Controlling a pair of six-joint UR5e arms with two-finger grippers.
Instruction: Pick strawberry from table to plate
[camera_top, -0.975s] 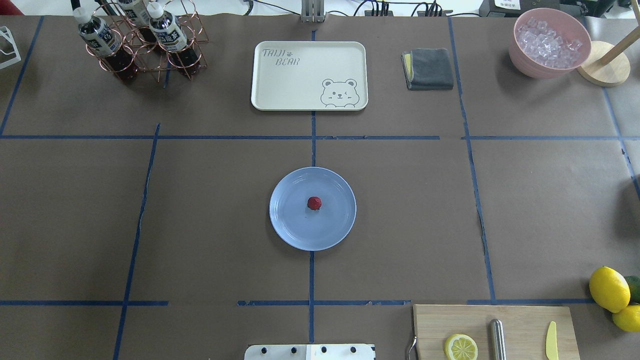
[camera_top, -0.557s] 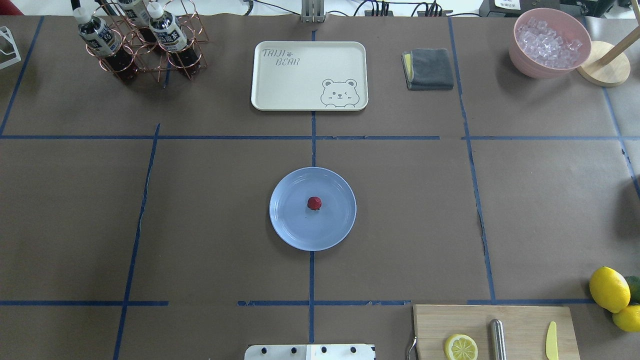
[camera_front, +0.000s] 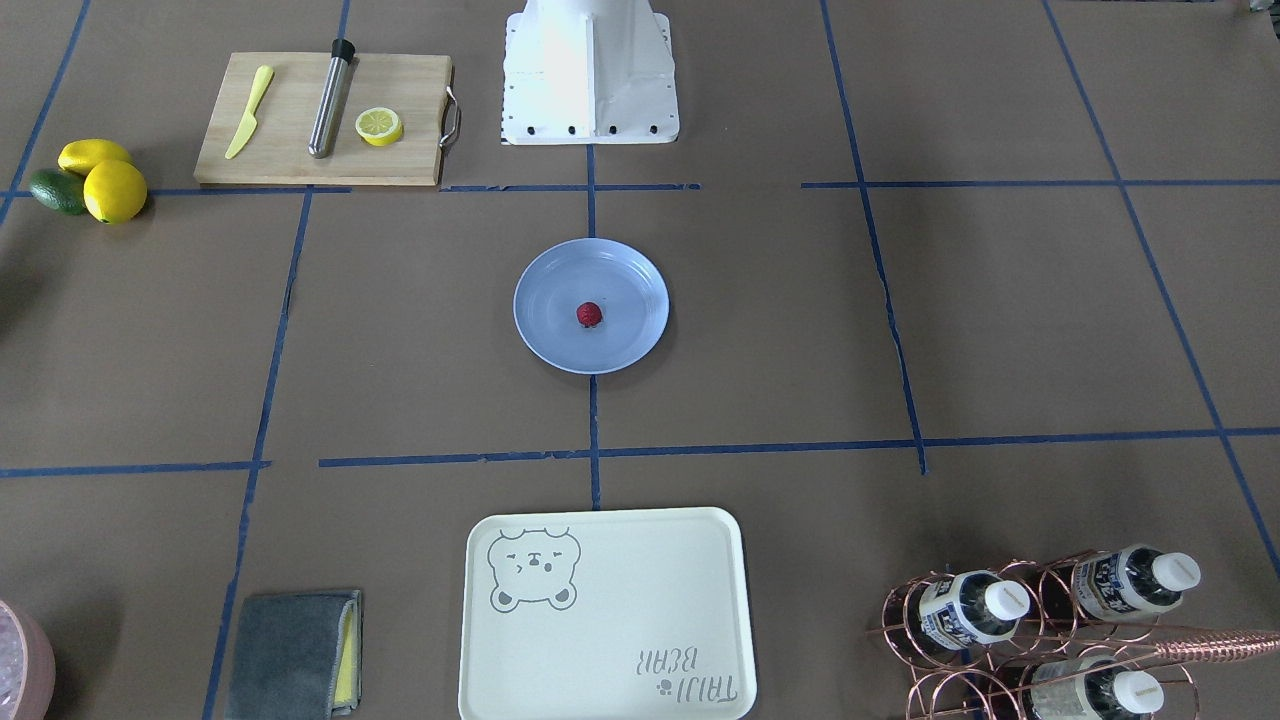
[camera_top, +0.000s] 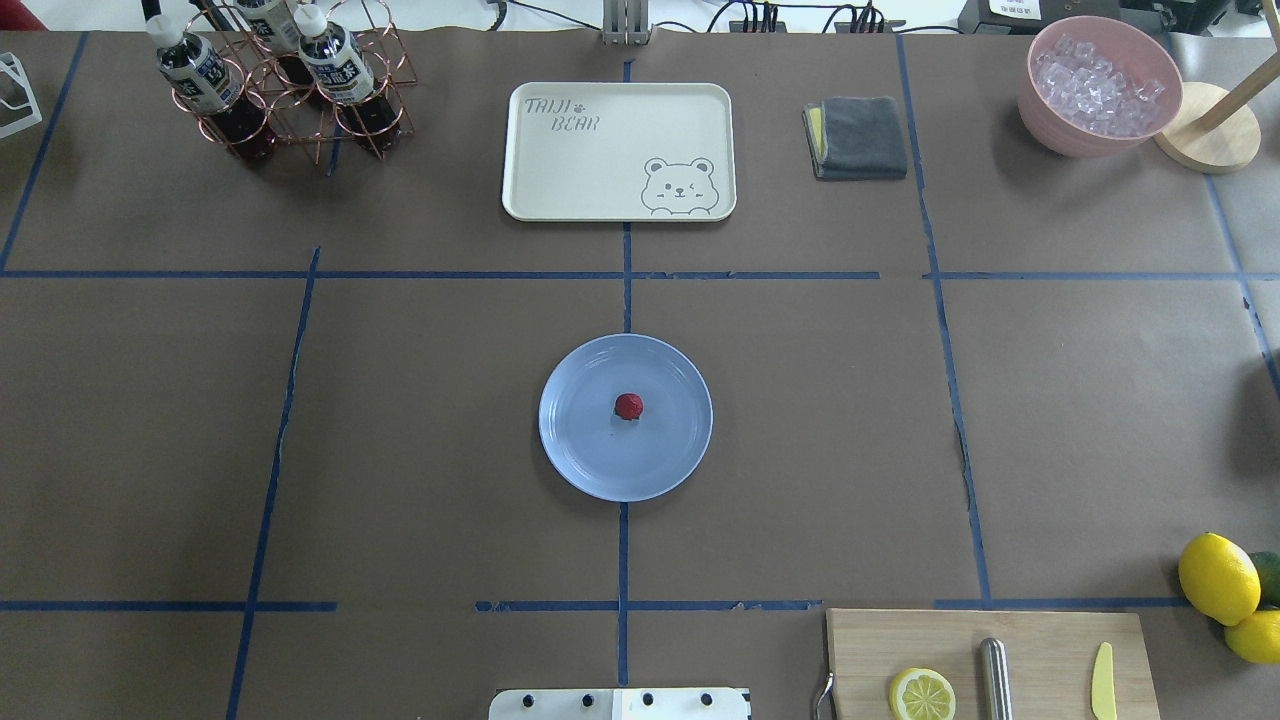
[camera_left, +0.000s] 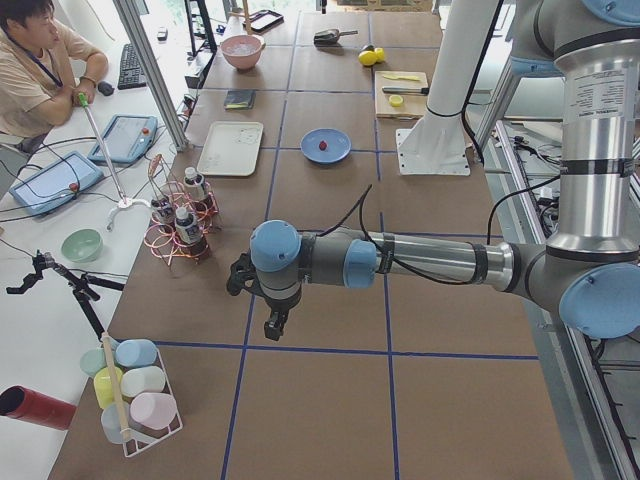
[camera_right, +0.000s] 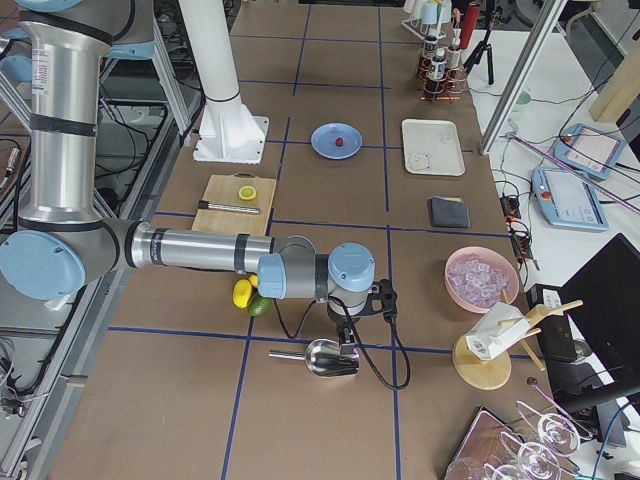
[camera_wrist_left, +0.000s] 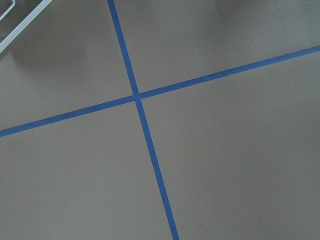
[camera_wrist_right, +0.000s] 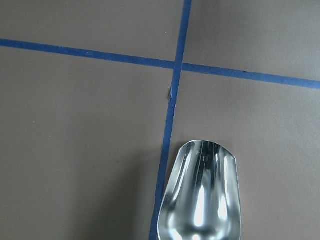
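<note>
The small dark-red strawberry (camera_top: 628, 405) lies at the middle of the pale blue plate (camera_top: 580, 455), which sits at the centre of the brown table (camera_top: 820, 420). The front-facing view shows the same: strawberry (camera_front: 589, 314) on the plate (camera_front: 630, 335). Neither gripper is near it. My left gripper (camera_left: 272, 325) hangs over bare table far off at the left end. Far off at the right end, my right gripper (camera_right: 345, 335) hangs above a metal scoop (camera_right: 325, 357). Both show only in the side views, and both are open.
A cream bear tray (camera_top: 618, 150), a grey cloth (camera_top: 858, 137), a bottle rack (camera_top: 285, 85) and a pink bowl of ice (camera_top: 1098, 85) line the far side. A cutting board (camera_top: 990, 665) and lemons (camera_top: 1218, 578) sit near right. A person (camera_left: 35, 70) sits beyond the table.
</note>
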